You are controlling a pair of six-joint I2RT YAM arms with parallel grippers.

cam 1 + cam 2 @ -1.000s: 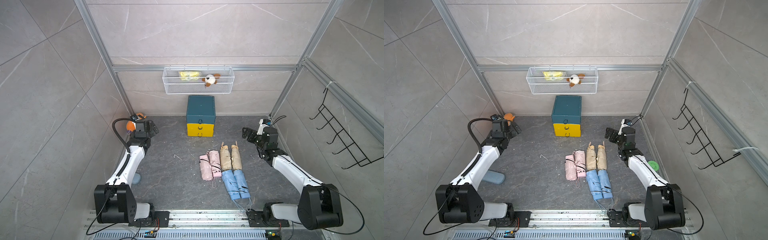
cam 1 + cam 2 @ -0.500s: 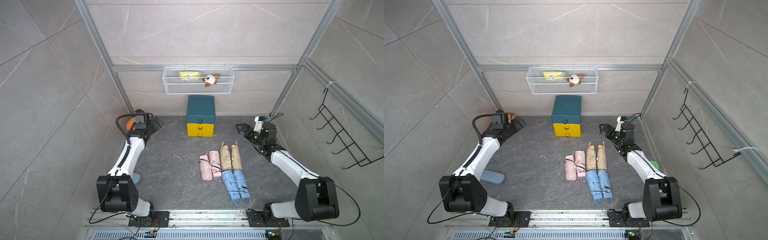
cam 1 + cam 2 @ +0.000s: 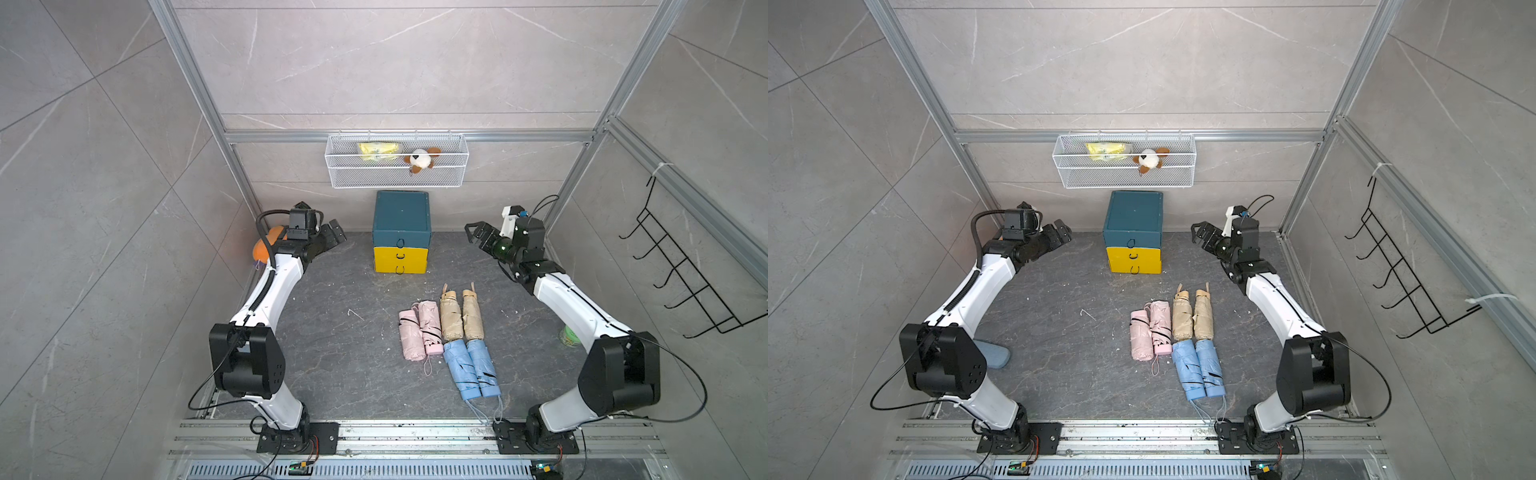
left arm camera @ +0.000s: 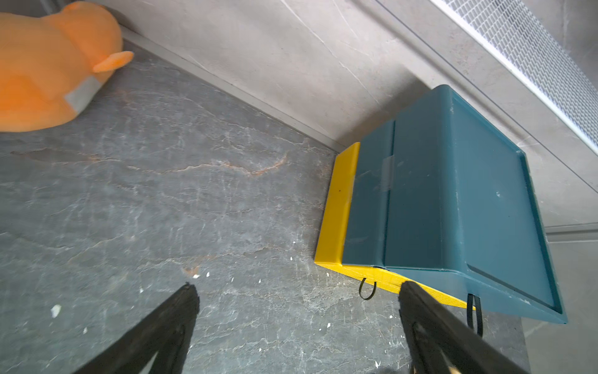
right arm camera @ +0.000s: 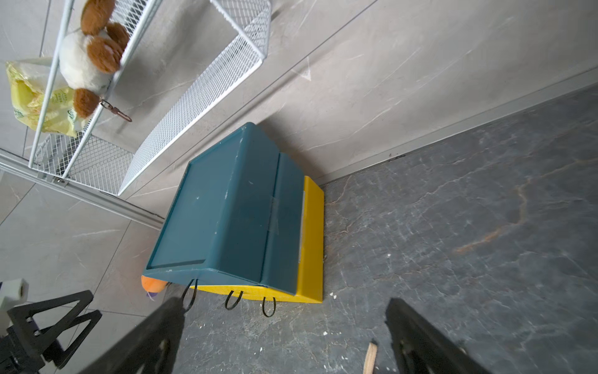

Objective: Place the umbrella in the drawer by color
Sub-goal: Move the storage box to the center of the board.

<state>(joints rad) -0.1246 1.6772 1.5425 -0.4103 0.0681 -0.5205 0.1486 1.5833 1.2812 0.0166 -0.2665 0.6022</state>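
Umbrellas [image 3: 452,318] all lie on the desk [image 3: 332,353] at 5 o'clock from the shut drawer box [image 3: 401,216], left gripper [image 3: 337,232] at its 9 and right gripper [image 3: 471,233] at its 3, both wide open and empty, so I'd guess it's drawer-opening time, next hooking a pull loop [image 3: 400,270].

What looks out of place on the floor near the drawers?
An orange plush toy lies in the back left corner, by the wall. Small white specks are scattered over the dark stone floor. Nothing looks damaged.

both top views: high, looking down, whole cell | wrist views: low, near, both facing drawer unit [image 4: 453,210]
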